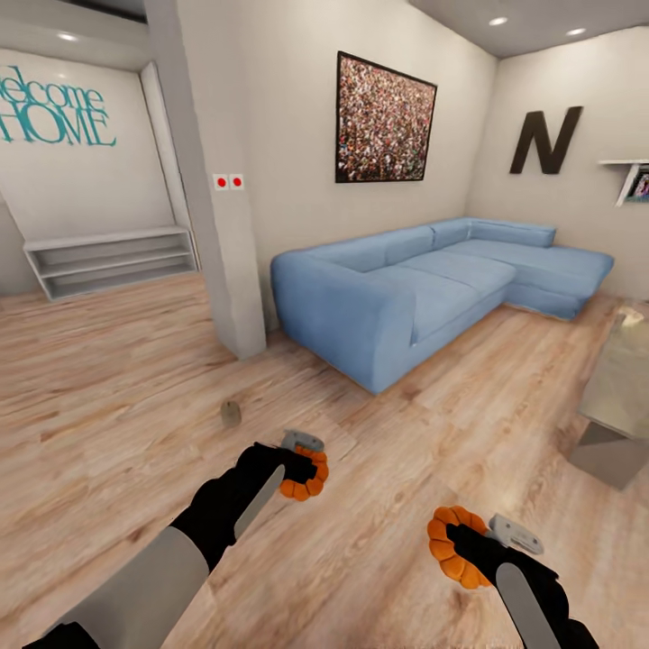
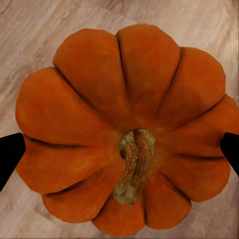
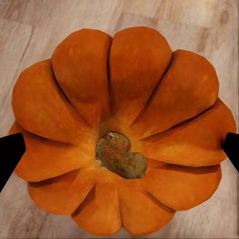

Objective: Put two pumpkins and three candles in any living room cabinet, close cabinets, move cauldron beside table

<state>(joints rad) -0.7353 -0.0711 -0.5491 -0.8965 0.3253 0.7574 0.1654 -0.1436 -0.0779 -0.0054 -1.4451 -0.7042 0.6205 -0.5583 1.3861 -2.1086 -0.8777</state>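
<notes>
Orange fills both our wrist views: each arm carries a pumpkin above the pale wood floor (image 1: 117, 397). Our left gripper (image 1: 305, 464) pinches one pumpkin (image 1: 306, 478), its black fingertips (image 2: 10, 157) pressed against the ribbed sides and its curved stem facing the camera. Our right gripper (image 1: 469, 541) clamps the other pumpkin (image 1: 448, 545) in the same way, fingertips (image 3: 10, 154) at either flank. A small grey-beige candle (image 1: 231, 413) stands on the floor just beyond the left gripper, near a white pillar (image 1: 225, 252). Farther off sits a blue corner sofa (image 1: 433, 279); a white open shelf bench (image 1: 113, 261) lines the far left wall, and a glass-topped table (image 1: 622, 397) edges in at right.
</notes>
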